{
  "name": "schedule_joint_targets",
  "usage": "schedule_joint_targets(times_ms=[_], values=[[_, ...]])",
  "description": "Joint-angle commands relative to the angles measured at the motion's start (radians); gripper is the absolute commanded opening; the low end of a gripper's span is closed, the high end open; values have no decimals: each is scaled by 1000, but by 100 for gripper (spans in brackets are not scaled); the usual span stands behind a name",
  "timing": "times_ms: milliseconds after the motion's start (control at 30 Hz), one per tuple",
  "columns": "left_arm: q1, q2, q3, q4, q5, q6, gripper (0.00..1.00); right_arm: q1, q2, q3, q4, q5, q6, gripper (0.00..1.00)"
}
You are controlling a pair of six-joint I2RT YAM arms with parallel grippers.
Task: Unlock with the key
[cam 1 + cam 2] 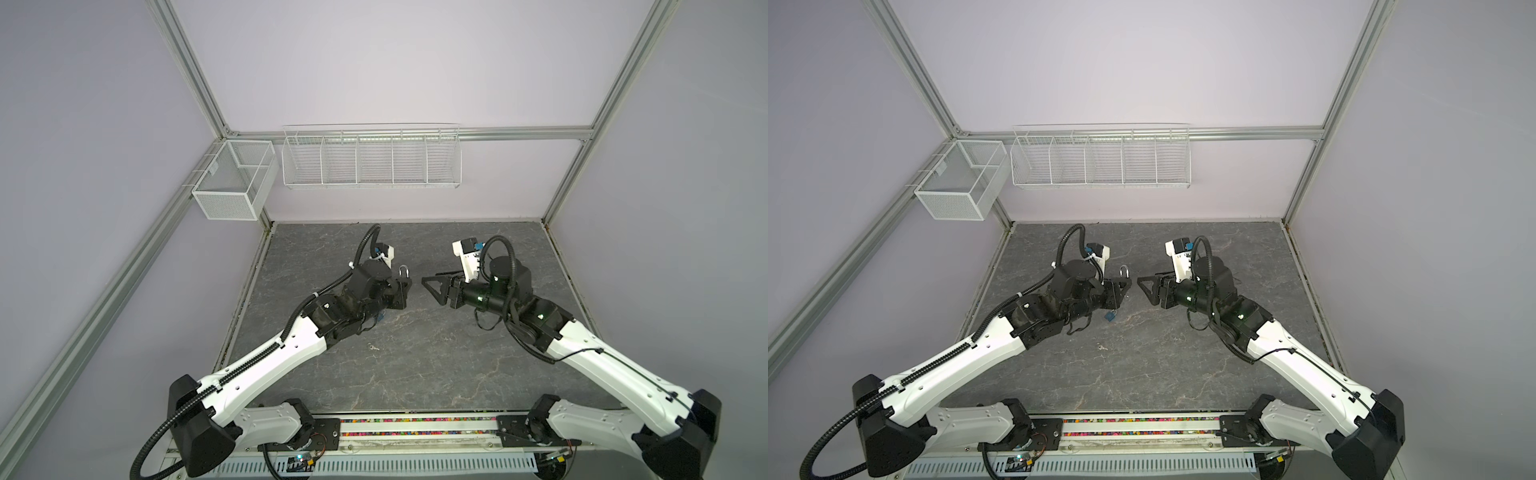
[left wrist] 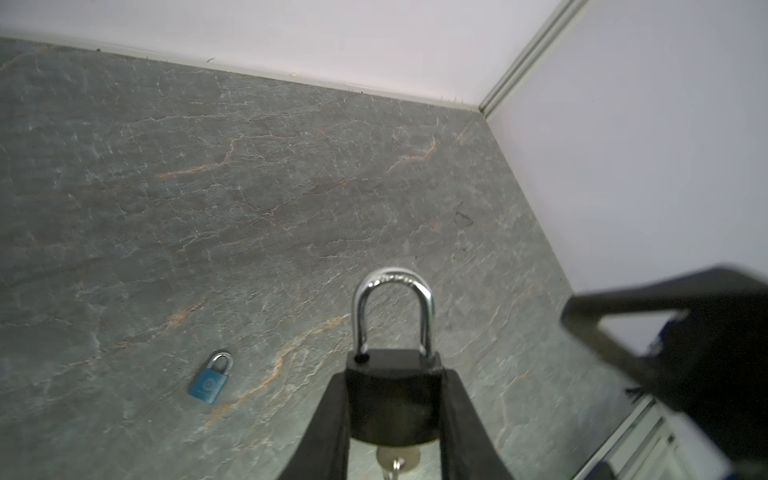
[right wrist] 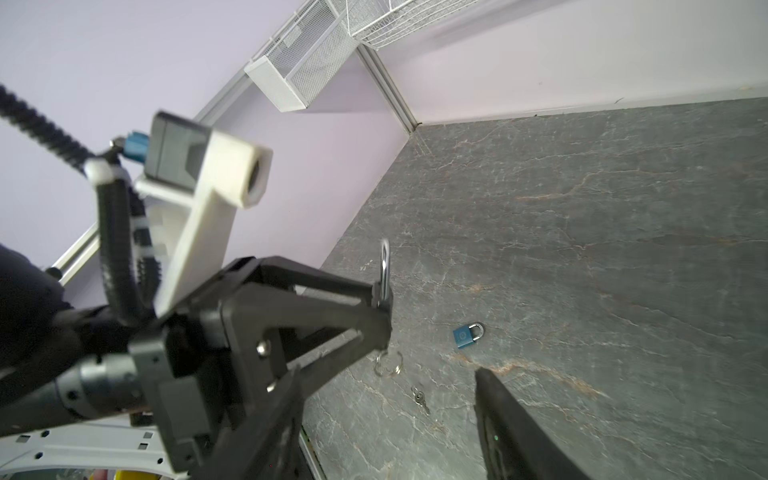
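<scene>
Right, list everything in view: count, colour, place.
table: one, grey stone-look, beneath everything
black padlock: one, black with silver shackle, gripped in mid-air
key: one, pale metal, in the black padlock's keyhole
blue padlock: one, blue, lying on the table
loose key: one, silvery, on the table
mesh basket: one, white, back left corner
wire basket: one, white, back wall
left fingers: two, black, shut on the black padlock
right fingers: two, black, open, empty

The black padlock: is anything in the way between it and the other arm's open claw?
Nothing visible. An open gap separates the right gripper from the black padlock clamped in the left gripper. The blue padlock lies on the table, off that line.
</scene>
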Motion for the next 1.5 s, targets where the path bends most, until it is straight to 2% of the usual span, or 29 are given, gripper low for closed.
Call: schedule_joint_targets(times_ms=[0, 67, 200, 367, 500, 800, 1200, 1467], values=[[3, -63, -88, 55, 48, 205, 0, -11, 58, 82, -223, -3, -112, 73], [3, -85, -152, 107, 69, 293, 0, -14, 98, 118, -260, -17, -131, 75], [3, -98, -224, 174, 74, 389, 0, -14, 187, 190, -311, -34, -152, 77], [3, -108, -301, 271, 77, 454, 0, -15, 296, 282, -381, -27, -202, 78], [3, -88, -304, 291, 77, 488, 0, -14, 363, 337, -412, -40, -223, 80], [2, -85, -315, 317, 79, 512, 0, -22, 459, 437, -493, -13, -244, 81], [2, -92, -322, 309, 71, 512, 0, -23, 518, 509, -597, 58, -282, 81], [2, -98, -326, 310, 49, 522, 0, -25, 532, 527, -622, 50, -309, 82]])
